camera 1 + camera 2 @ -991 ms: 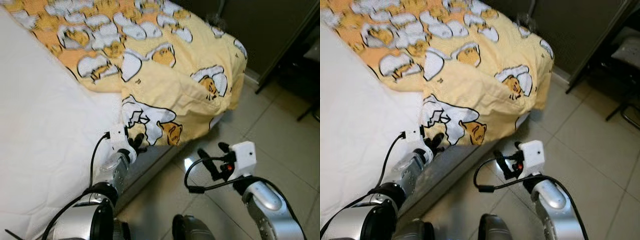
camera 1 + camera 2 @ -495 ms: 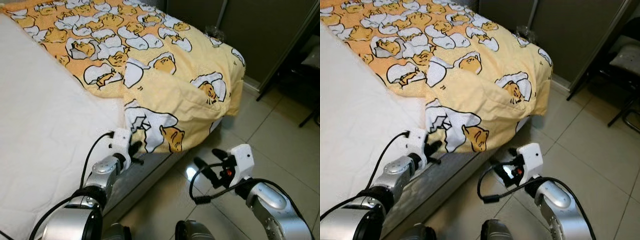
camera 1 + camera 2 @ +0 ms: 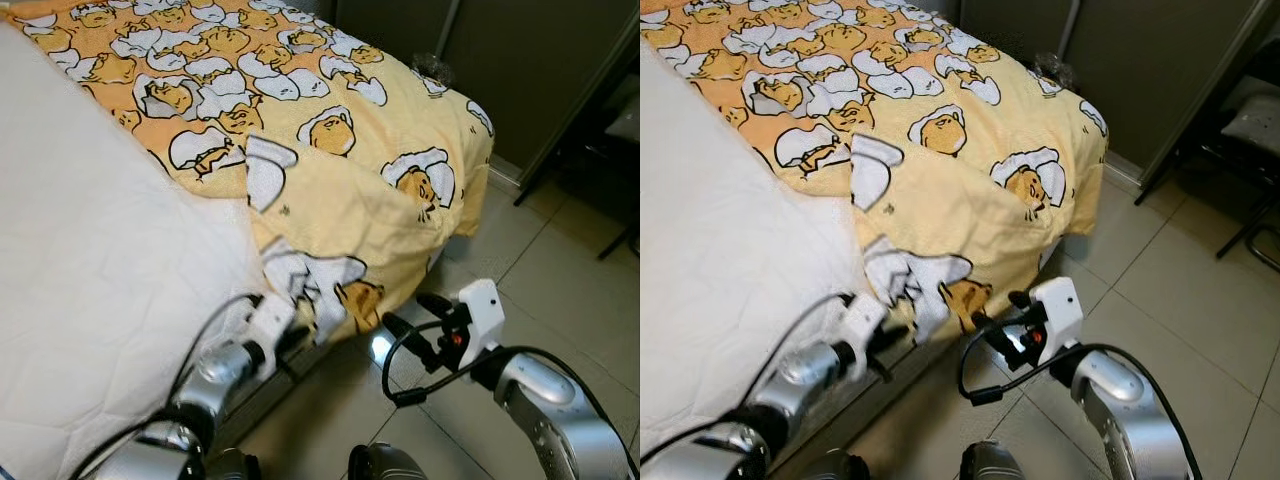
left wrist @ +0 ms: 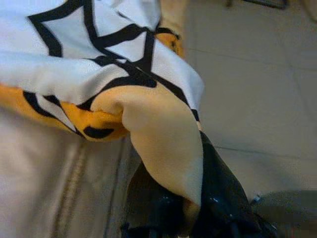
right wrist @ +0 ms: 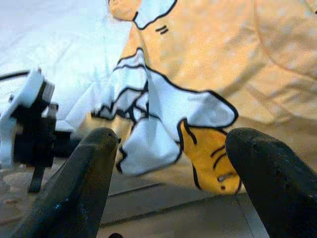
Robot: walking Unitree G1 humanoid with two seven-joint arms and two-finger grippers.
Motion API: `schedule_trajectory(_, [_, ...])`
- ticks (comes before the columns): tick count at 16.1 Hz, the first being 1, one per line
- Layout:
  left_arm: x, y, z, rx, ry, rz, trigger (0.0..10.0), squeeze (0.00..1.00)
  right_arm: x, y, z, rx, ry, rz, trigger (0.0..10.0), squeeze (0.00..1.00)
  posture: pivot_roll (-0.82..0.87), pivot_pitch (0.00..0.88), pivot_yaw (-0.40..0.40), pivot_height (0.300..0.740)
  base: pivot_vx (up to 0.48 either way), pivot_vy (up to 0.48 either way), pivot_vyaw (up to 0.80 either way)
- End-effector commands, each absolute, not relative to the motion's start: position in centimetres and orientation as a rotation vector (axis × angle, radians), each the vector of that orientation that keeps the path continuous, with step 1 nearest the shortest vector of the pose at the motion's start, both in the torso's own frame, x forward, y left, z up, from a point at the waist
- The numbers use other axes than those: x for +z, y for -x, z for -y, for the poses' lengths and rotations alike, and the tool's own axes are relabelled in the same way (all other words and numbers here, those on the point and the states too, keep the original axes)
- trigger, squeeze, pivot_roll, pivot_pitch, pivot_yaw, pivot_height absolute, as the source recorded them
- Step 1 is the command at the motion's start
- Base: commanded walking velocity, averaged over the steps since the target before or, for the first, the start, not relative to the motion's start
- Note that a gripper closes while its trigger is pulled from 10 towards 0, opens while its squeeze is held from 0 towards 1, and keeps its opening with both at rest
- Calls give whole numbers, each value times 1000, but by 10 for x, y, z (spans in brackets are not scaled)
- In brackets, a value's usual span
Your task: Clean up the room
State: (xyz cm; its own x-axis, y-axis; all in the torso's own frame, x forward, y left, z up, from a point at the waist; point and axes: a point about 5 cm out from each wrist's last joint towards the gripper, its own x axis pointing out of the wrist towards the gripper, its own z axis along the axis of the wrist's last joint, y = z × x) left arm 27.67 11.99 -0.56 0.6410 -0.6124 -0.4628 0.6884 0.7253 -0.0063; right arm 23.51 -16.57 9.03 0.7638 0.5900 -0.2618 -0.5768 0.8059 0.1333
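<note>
Yellow cartoon-print duvet [image 3: 340, 190], lower centre, hem clamped by left gripper [image 4: 185, 208] for straightening; right gripper [image 3: 410, 322] spread apart alongside, ready

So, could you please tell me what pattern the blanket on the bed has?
The blanket is yellow with white-and-orange cartoon egg figures outlined in black, clearest in the left eye view.
</note>
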Motion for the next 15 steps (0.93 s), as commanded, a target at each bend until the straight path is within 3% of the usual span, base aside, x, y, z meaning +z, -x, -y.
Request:
schedule_trajectory(1, [-8, -271, -115, -806, -187, -455, 0, 0, 90, -234, 167, 641, -58, -313, 10000, 106, -204, 79, -36, 704, 0, 0, 0])
schedule_trajectory(4, [-13, -256, -102, -958, -214, -446, 0, 0, 91, -234, 165, 665, -64, -314, 10000, 110, -202, 73, -36, 704, 0, 0, 0])
schedule_trajectory(8, [-23, -223, -85, -1296, -240, -465, 0, 0, 92, -236, 164, 686, -63, -315, 10000, 110, -199, 59, -39, 704, 0, 0, 0])
schedule_trajectory(15, [-34, -195, -97, -1515, 13, -678, 0, 0, 89, -231, 164, 700, -73, -339, 10000, 114, -205, 59, -39, 704, 0, 0, 0])
